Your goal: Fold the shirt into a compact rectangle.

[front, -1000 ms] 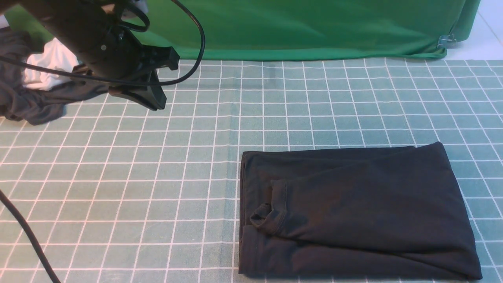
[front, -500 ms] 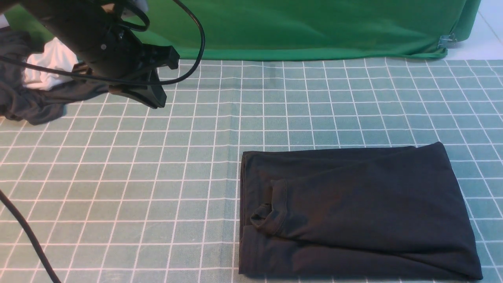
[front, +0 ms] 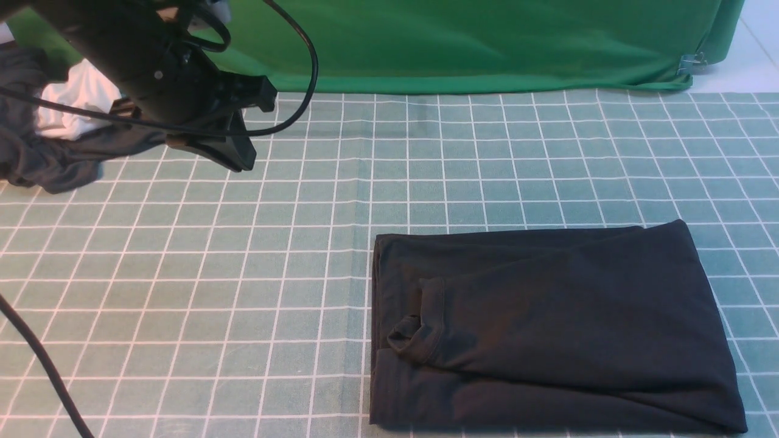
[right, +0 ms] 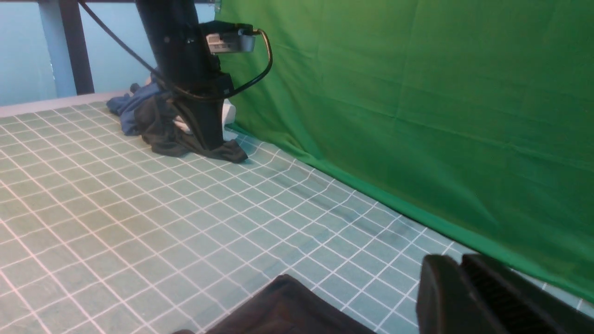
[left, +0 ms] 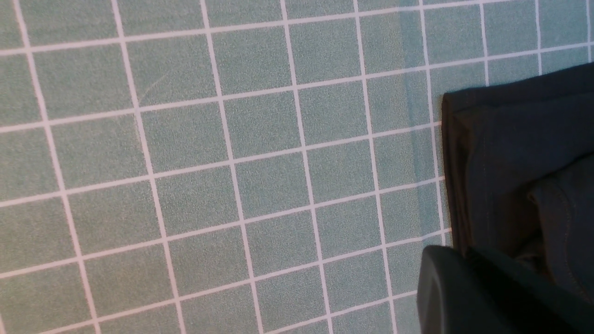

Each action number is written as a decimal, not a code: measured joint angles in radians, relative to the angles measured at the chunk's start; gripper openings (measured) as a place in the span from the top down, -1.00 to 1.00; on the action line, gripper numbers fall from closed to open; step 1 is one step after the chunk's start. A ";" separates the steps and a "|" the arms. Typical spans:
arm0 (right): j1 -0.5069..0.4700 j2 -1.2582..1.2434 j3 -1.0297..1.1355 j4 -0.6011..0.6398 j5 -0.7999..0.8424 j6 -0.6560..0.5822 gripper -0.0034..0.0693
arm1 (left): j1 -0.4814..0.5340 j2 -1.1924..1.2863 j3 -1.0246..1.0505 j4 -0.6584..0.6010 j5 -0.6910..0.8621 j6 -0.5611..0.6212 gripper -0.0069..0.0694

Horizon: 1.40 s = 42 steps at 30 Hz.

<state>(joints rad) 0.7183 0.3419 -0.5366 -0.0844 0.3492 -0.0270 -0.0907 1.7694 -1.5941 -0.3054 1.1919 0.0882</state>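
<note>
The black shirt (front: 548,328) lies folded into a rectangle on the checked mat at the front right, with a ribbed cuff curled on its left part. Its edge shows in the left wrist view (left: 510,162) and its corner in the right wrist view (right: 287,311). My left gripper (front: 240,159) hangs shut and empty above the mat at the back left, far from the shirt. My right gripper (right: 459,264) is outside the front view. Its jaws stand together with nothing between them, above the mat off the shirt's front right.
A heap of dark garments with a white cloth (front: 55,152) lies at the back left, behind the left arm. A green backdrop (front: 487,42) closes the far edge of the table. A black cable (front: 36,359) crosses the front left corner.
The left arm has hardly moved. The shirt has not moved.
</note>
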 joint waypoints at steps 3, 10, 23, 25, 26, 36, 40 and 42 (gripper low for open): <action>0.000 0.000 0.000 0.000 0.000 0.000 0.74 | 0.000 0.000 0.000 0.002 0.000 0.001 0.79; 0.000 0.000 0.009 0.001 -0.005 0.001 0.70 | 0.000 0.000 0.000 0.002 -0.030 0.000 0.79; -0.243 -0.189 0.334 0.007 -0.113 0.001 0.63 | 0.000 0.000 0.000 0.001 -0.067 0.000 0.79; -0.329 -0.231 0.383 0.007 -0.117 0.001 0.62 | 0.000 0.000 0.000 0.000 -0.067 0.000 0.79; -0.400 -0.273 0.433 0.007 -0.118 0.001 0.61 | 0.000 0.000 0.000 -0.001 -0.067 0.000 0.79; -0.643 -0.341 0.542 0.007 -0.112 0.001 0.54 | 0.000 0.000 0.000 -0.001 -0.036 0.028 0.79; -0.647 -0.341 0.542 0.007 -0.112 0.001 0.51 | 0.000 0.000 0.000 -0.001 0.009 0.038 0.79; -0.647 -0.341 0.542 0.007 -0.112 0.001 0.50 | 0.000 -0.006 0.000 -0.001 0.019 0.048 0.79</action>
<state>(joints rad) 0.0712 0.0014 0.0051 -0.0778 0.2370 -0.0262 -0.0907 1.7636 -1.5941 -0.3064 1.2105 0.1366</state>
